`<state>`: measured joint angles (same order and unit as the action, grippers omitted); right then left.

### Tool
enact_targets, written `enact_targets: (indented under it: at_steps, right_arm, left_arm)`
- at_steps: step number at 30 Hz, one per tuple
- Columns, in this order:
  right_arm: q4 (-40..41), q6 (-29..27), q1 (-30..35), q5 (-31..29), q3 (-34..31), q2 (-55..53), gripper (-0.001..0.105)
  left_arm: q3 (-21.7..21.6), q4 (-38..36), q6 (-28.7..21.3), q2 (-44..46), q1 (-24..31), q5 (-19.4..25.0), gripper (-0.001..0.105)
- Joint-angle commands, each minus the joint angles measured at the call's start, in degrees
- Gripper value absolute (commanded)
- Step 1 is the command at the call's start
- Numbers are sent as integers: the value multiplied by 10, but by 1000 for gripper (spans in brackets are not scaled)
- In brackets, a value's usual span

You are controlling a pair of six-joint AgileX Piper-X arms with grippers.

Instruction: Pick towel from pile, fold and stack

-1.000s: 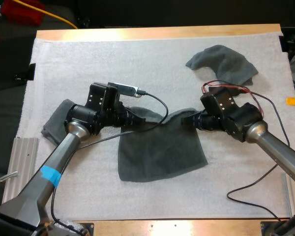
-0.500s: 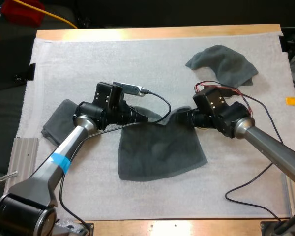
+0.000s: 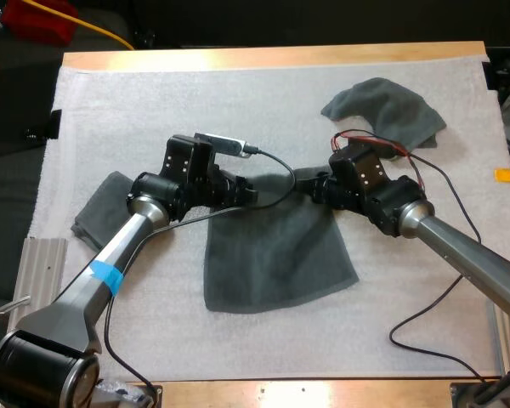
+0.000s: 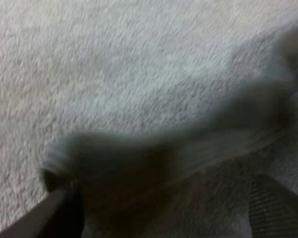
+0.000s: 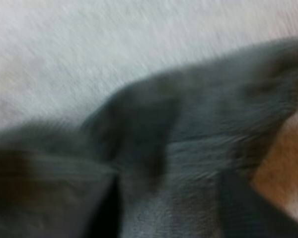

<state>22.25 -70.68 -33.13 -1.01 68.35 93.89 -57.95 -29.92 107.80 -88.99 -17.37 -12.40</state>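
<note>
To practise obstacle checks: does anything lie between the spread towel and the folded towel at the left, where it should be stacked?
Nothing on the mat lies between the spread towel and the folded towel. Only the left arm crosses above that gap. The crumpled towel sits far right, clear of the path.

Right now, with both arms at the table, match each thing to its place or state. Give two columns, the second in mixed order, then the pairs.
Things
1. middle towel
2. far towel
3. left towel
4. mat

Places or states
A. white, under all three towels
B. crumpled, near the mat's far right corner
C. gripped at its far edge by the left pincer and the right pincer
D. lying flat at the mat's left side

Pairs: 1-C, 2-B, 3-D, 4-A
</note>
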Motion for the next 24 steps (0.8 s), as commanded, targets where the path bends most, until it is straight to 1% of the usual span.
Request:
enact_targets:
  at_steps: [1,3,6,14,18,21,24]
  right_arm:
    - [-14,-6,3,4,1,-2,63]
    - [-19,-19,3,4,1,-2,66]
    - [-6,-38,3,4,1,-4,66]
    - [71,-101,3,-4,1,-42,66]
    - [102,-118,3,-4,1,-71,66]
    - [134,-120,3,-4,1,-94,66]
    - [167,-131,3,-6,1,-118,66]
  left_arm:
    - [-9,1,3,3,0,-4,68]
    - [-12,0,3,10,0,-7,68]
    - [-12,-3,-1,27,0,-7,68]
    - [-12,-43,-2,96,0,-7,68]
    - [-12,-63,-2,128,0,-7,68]
    - [-12,-81,-2,151,0,-28,68]
    - [-12,-107,-2,174,0,-33,68]
